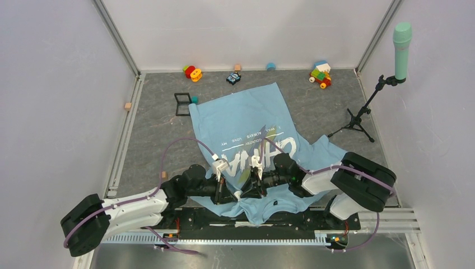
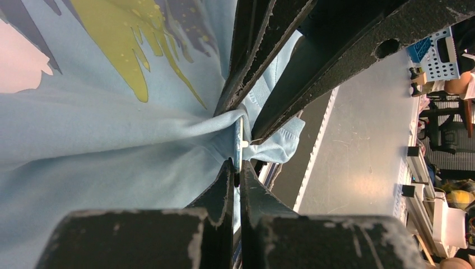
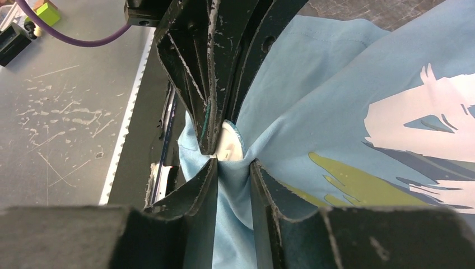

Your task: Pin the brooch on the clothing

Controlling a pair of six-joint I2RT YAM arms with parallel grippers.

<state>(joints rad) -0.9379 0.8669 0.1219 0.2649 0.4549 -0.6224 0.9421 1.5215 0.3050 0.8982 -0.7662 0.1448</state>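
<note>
**Brooch held against a pinched fold of shirt**

Your left jaws are closed to a sliver on the brooch [image 2: 240, 134], which shows edge-on, pressed against a bunched fold of the shirt [image 1: 241, 120]. Your right jaws face them tip to tip and are still closing on that same fold, with cloth filling the narrow gap between them. The shirt lies spread on the tabletop [image 1: 157, 129], print up. Both arms meet at its near edge.
</note>
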